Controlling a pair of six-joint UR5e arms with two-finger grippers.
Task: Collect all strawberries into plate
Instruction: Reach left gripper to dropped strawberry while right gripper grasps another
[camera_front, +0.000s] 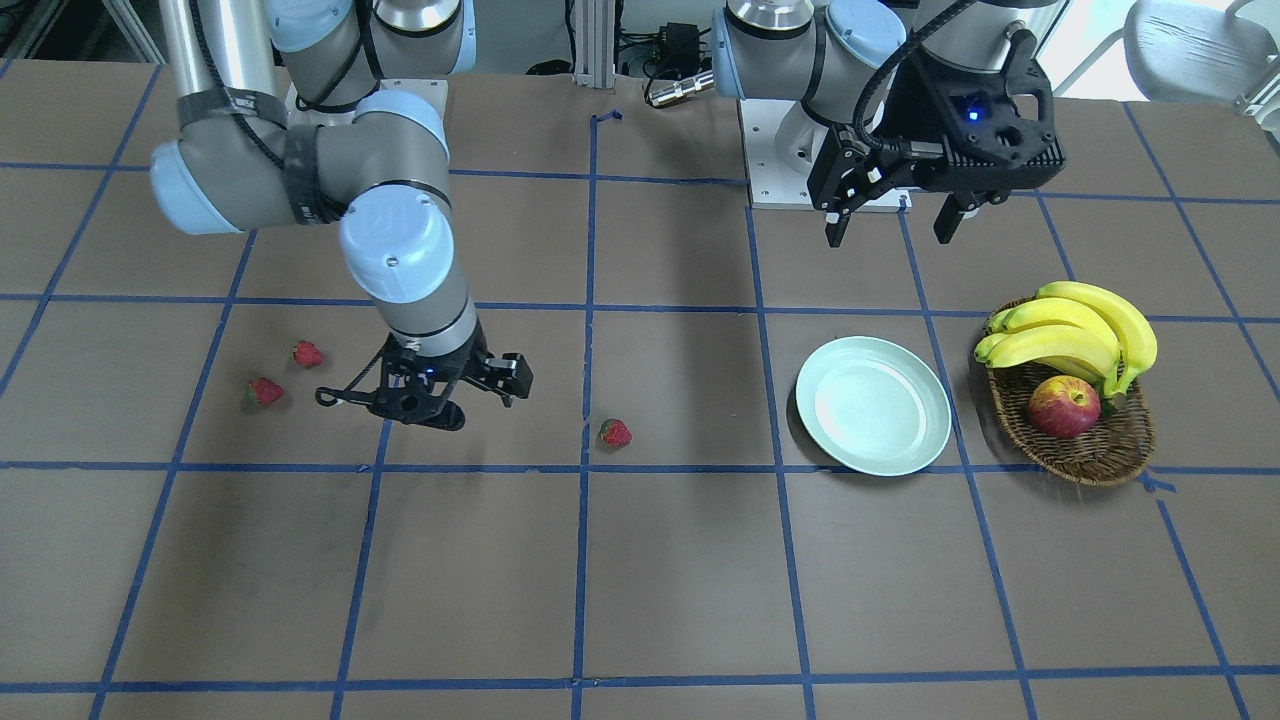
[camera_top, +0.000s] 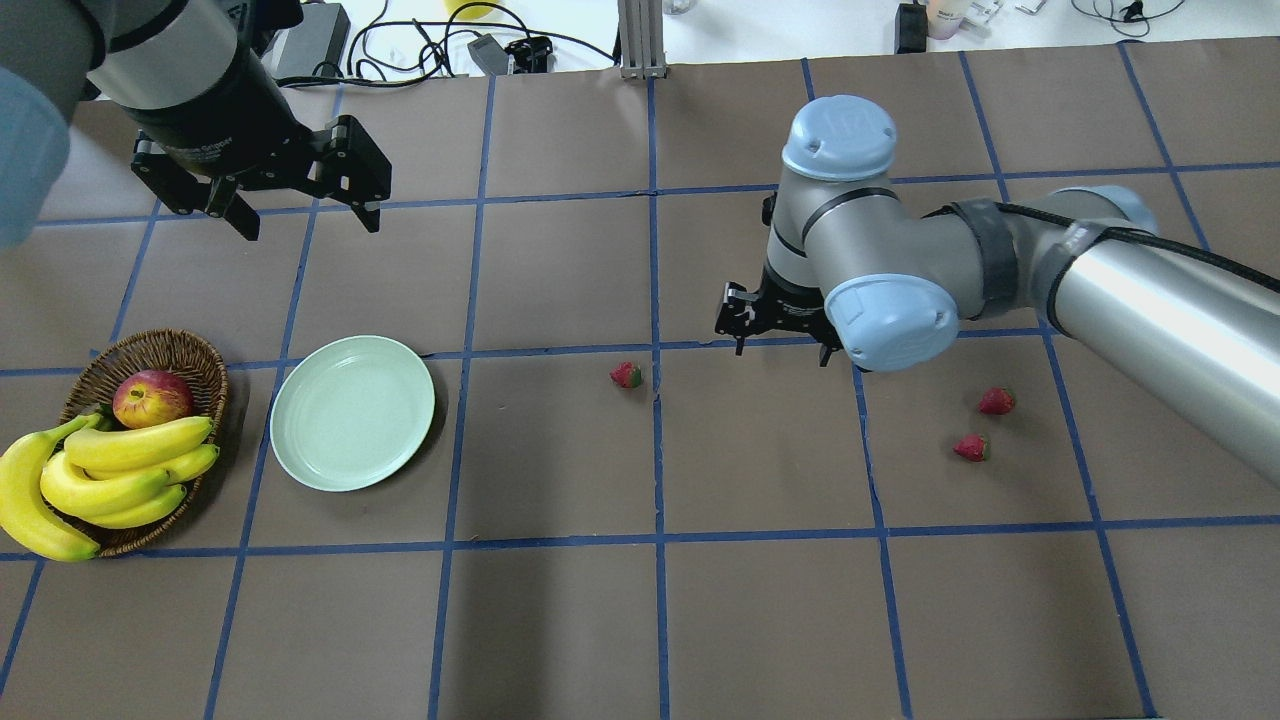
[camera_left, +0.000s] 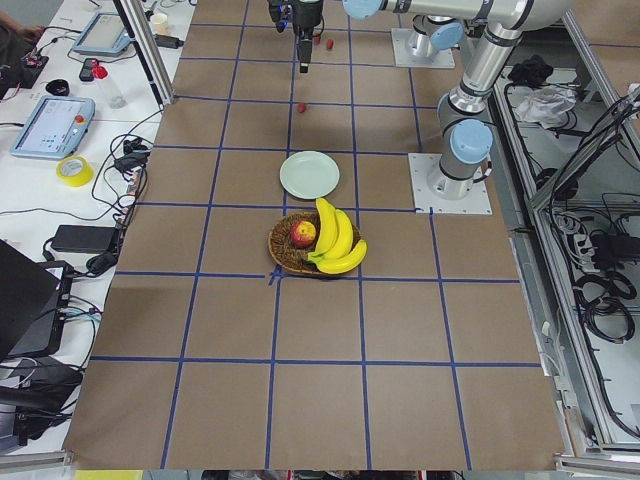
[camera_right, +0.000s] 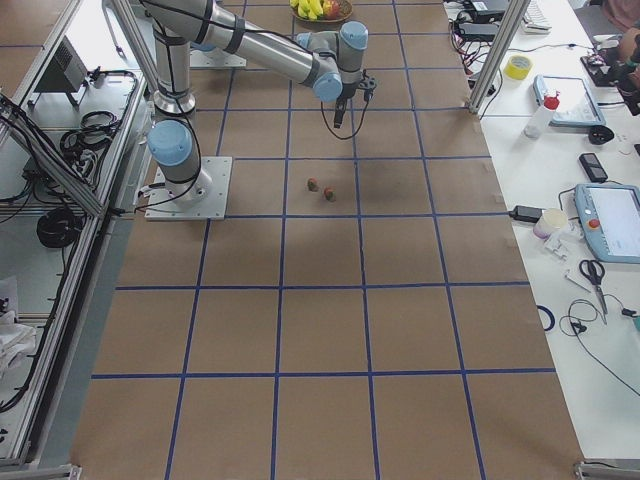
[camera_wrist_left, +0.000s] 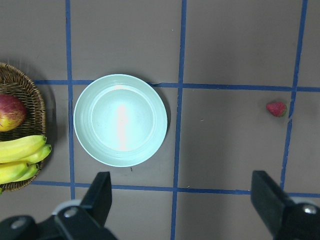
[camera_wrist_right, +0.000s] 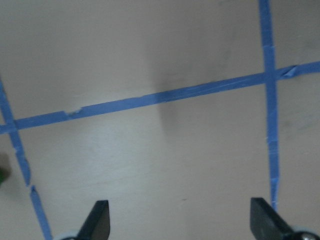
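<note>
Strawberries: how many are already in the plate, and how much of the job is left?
None yet: the plate is empty. All three strawberries lie on the table, one alone nearer the plate, two together farther off. Nothing is in hand: the right gripper hangs open between the lone one and the pair, the left gripper open above the table. All three pickups remain.

Overhead cam is looking fwd/down from behind robot; front cam is facing it. Side cams are looking along table (camera_left: 300, 350) from afar. Left wrist cam is looking straight down on plate (camera_wrist_left: 120, 120), shared w/ overhead & front; right wrist cam is sitting close over tape lines (camera_wrist_right: 165, 96).
</note>
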